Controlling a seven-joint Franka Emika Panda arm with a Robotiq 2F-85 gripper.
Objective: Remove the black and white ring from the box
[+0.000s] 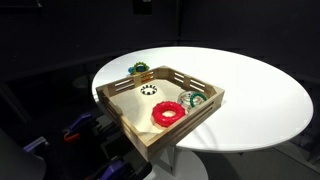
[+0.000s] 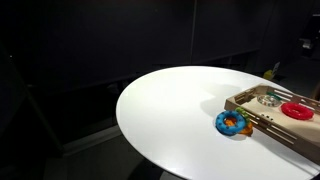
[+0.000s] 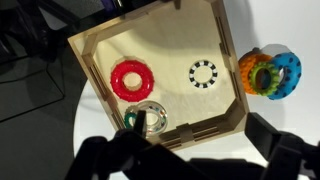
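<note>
Gripper (image 3: 185, 150) wide apart above the shallow light-wood box (image 3: 165, 45). Small black and white segmented ring (image 3: 203, 74) lies flat mid-floor, apart from the large red ring (image 3: 131, 80). I'd centre, descend straight, pinch one rim.

Enters from bottom edge of wrist view with gripper (image 3: 195, 160), holds jaws spread wide, grips nothing, shows dark fingers (image 3: 115, 155) blurred, one each side, pointing downward.
</note>
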